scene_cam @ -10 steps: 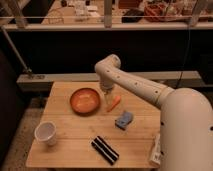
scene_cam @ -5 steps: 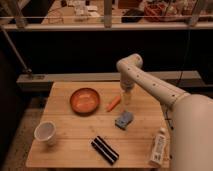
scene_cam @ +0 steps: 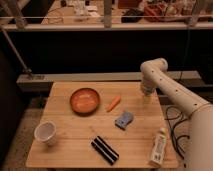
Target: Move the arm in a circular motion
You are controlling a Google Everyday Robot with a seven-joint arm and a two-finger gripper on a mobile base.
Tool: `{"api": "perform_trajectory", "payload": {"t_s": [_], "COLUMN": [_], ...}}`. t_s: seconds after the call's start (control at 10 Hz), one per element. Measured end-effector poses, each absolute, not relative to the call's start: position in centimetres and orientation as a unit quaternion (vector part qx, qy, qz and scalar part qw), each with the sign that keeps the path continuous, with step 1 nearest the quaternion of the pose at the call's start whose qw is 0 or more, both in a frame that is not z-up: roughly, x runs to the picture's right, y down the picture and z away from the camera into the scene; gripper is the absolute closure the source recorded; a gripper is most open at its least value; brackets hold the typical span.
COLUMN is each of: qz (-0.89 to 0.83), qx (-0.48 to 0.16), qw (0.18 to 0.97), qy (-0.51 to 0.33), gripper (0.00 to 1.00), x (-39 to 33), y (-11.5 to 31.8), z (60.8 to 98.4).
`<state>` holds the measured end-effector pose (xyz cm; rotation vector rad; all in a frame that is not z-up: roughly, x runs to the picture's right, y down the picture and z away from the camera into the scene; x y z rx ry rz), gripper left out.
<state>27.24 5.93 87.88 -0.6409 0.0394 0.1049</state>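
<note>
The arm (scene_cam: 172,90) is large, glossy and white, with thick rounded segments. It reaches in from the lower right, and its bulbous joint (scene_cam: 152,68) sits above the far right part of the wooden table (scene_cam: 70,150). The gripper (scene_cam: 146,94) hangs down from that joint over the table's far right side, to the right of the carrot (scene_cam: 114,103). It holds nothing that I can see.
On the table are an orange bowl (scene_cam: 84,100), a blue object (scene_cam: 124,119), a white cup (scene_cam: 46,132), a black bar (scene_cam: 105,149) and a small white bottle (scene_cam: 158,146) at the front right. A dark railing and a ledge (scene_cam: 75,77) run behind the table.
The arm has swung right, from above the bowl and carrot to the table's far right side. The bottle at the front right is now uncovered. The tabletop items have not moved.
</note>
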Motion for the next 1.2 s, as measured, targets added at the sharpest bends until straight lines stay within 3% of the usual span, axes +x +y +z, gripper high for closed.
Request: {"api": "perform_trajectory", "payload": {"t_s": [1.2], "qz": [0.085], "qx": [-0.328], "qw": [0.941], "qy": [0.019], "gripper": [0.20], "x": [29.7], "y": [11.5], "z": [82.4]}}
